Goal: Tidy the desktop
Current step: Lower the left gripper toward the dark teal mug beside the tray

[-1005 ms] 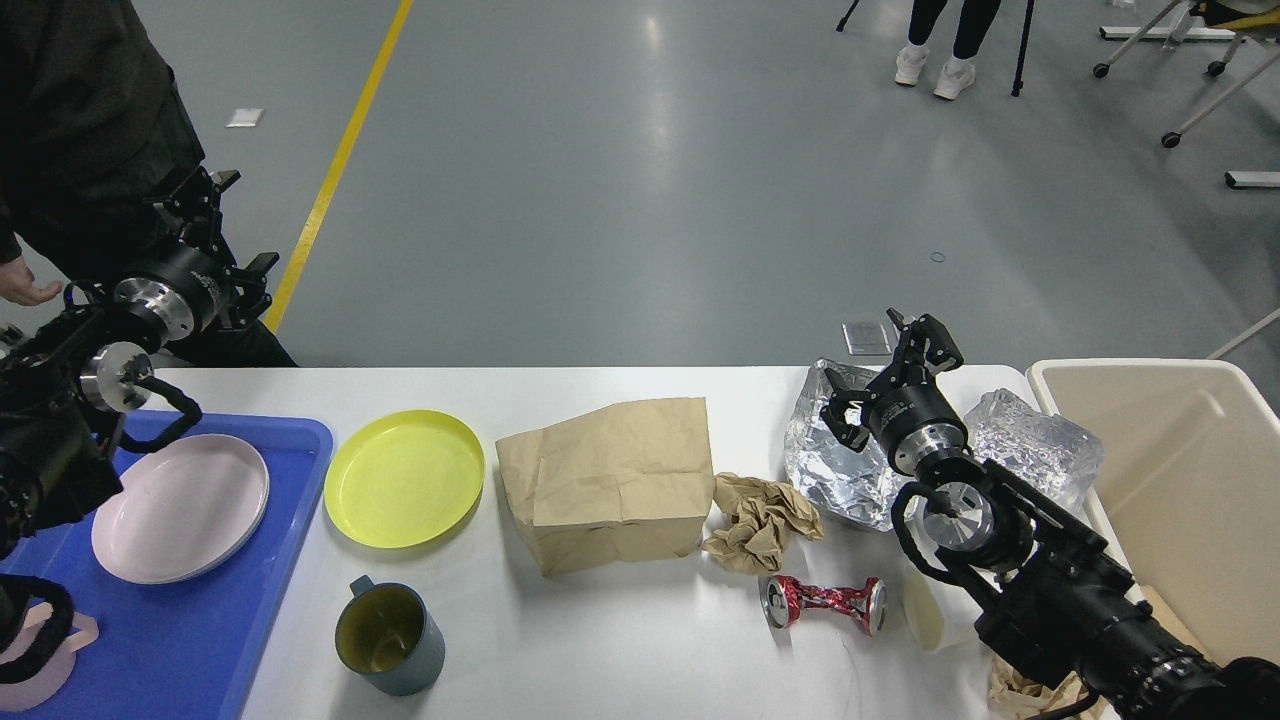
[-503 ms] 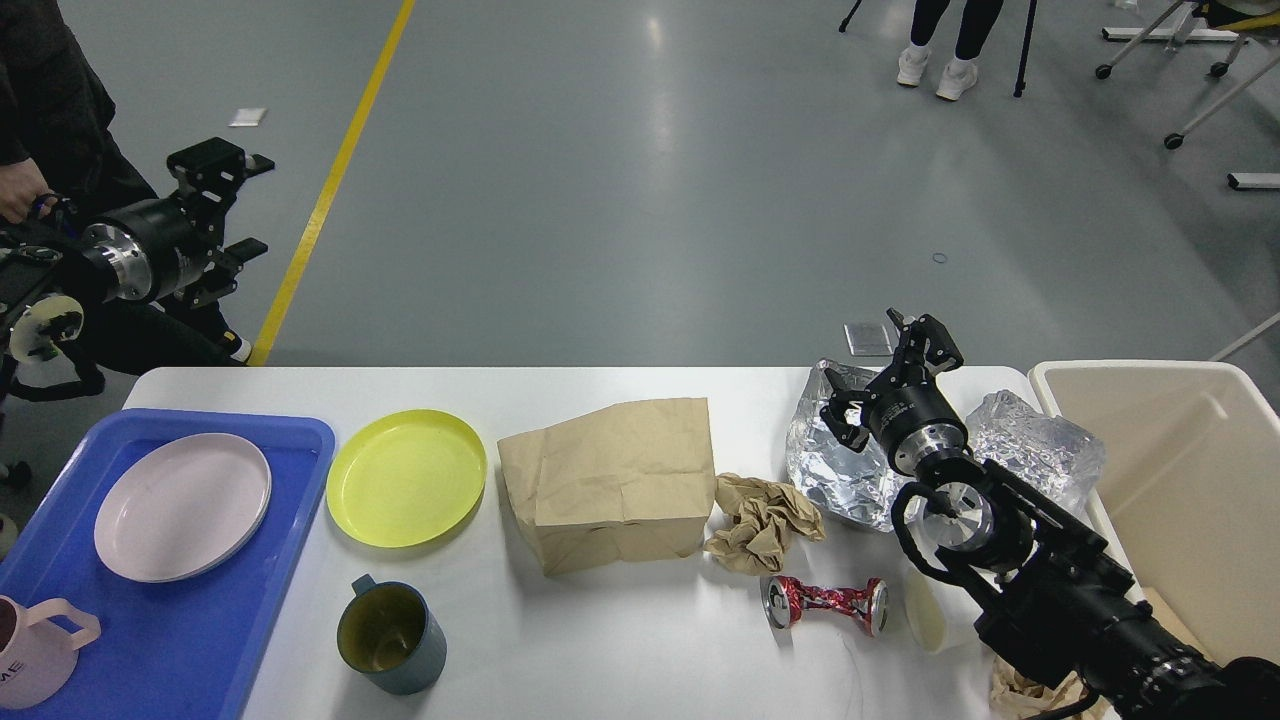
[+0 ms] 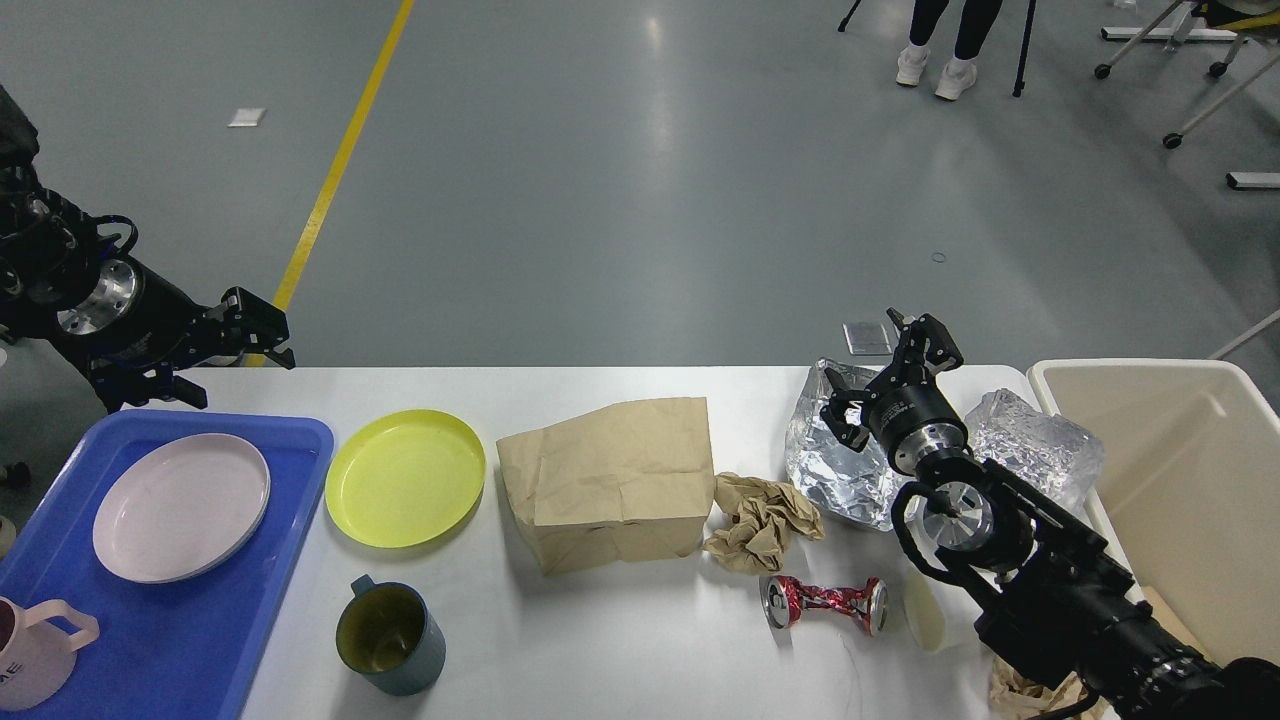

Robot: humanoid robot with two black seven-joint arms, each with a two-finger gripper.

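Observation:
The white desktop (image 3: pixel 600 640) holds a yellow plate (image 3: pixel 405 478), a dark teal mug (image 3: pixel 390 635), a brown paper bag (image 3: pixel 605 480), a crumpled brown paper (image 3: pixel 760 520), a crushed red can (image 3: pixel 825 603), crumpled foil (image 3: pixel 835 465) and crumpled clear plastic (image 3: pixel 1040 445). My left gripper (image 3: pixel 225 357) is open and empty, just past the table's far left corner. My right gripper (image 3: pixel 885 367) is open and empty, above the back of the foil.
A blue tray (image 3: pixel 200 620) at the left holds a pink plate (image 3: pixel 180 505) and a pink mug (image 3: pixel 30 650). A beige bin (image 3: pixel 1170 480) stands at the right. A white cup (image 3: pixel 925 610) lies beside my right arm. A person's legs (image 3: pixel 950 40) are far back.
My left arm rose off the blue tray, swung left, then came down to the table's far left corner. The person at the left has left the view. My right arm has not moved.

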